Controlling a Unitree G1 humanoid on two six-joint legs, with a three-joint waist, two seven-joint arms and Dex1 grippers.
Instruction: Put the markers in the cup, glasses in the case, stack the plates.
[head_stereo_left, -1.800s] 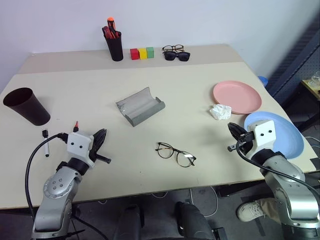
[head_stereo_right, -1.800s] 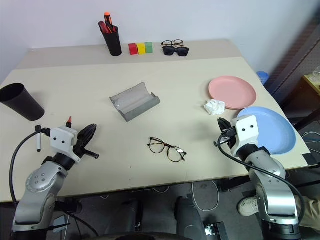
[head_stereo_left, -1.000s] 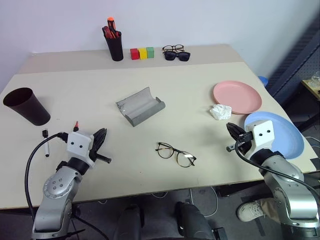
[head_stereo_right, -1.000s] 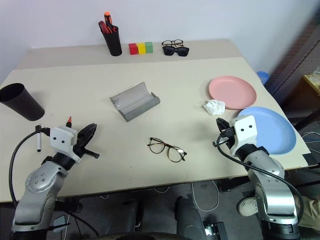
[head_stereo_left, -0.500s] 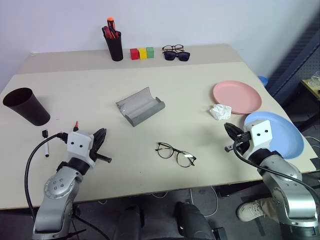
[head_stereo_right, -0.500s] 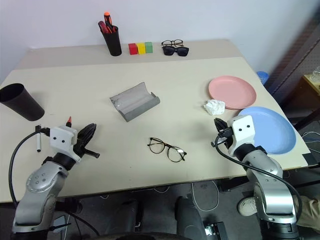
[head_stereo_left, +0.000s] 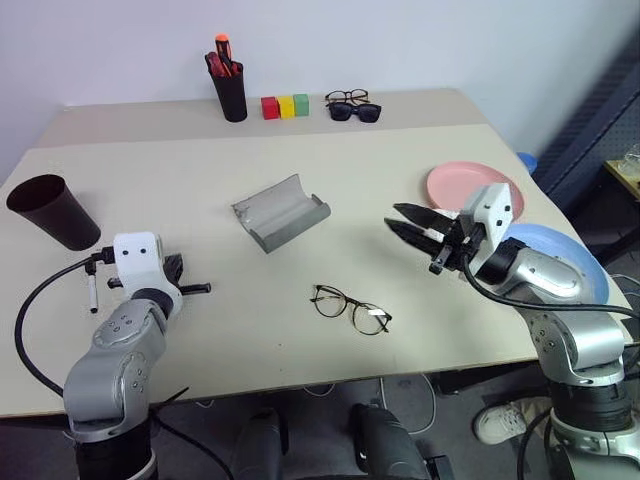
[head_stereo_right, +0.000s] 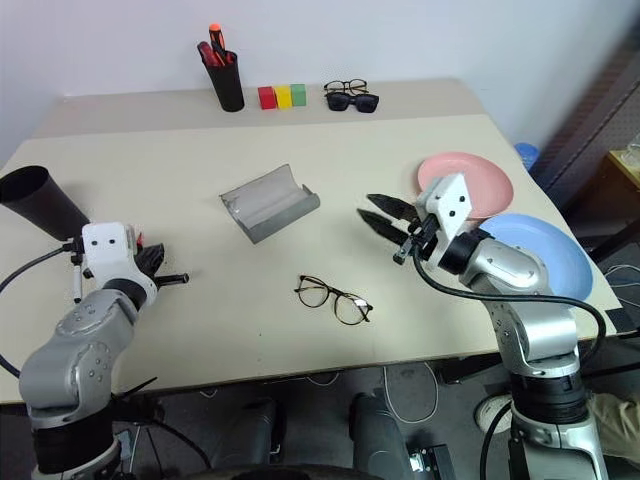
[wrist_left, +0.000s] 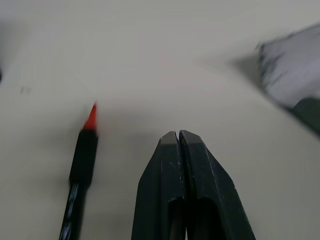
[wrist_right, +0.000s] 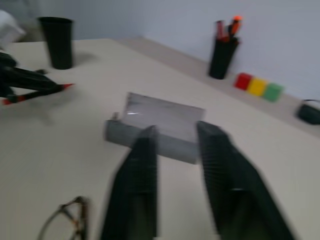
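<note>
**Across the tabletop: left hand closed, right hand parted above the surface**

At the far left of the tabletop (head_stereo_left: 400, 180) stood the cup (head_stereo_left: 50, 212), upright on its narrow end. Just in front of it lay the white-bodied marker (head_stereo_left: 90, 290), and beside that the left hand (wrist_left: 182, 150) sat low with its two fingers pressed together, gripping nothing. The red-tipped marker (wrist_left: 82, 150) lay right alongside those fingers, apart from them.

Toward the middle, the case (head_stereo_left: 281, 212) lay open, lining up. Nearer the front edge, the glasses (head_stereo_left: 351, 307) rested on the surface, well apart from the case.

To the right, the right hand (head_stereo_left: 408, 226) hung above the surface, pointing toward the centre, its fingers spread and empty. Behind it lay the pink plate (head_stereo_left: 450, 185), and closer to the right edge the blue plate (head_stereo_left: 570, 262), partly hidden by the arm, the two plates not stacked.

Along the back edge stood a pen holder (head_stereo_left: 229, 95) with markers, three coloured blocks (head_stereo_left: 284, 106) and two more pairs of glasses (head_stereo_left: 353, 106).
</note>
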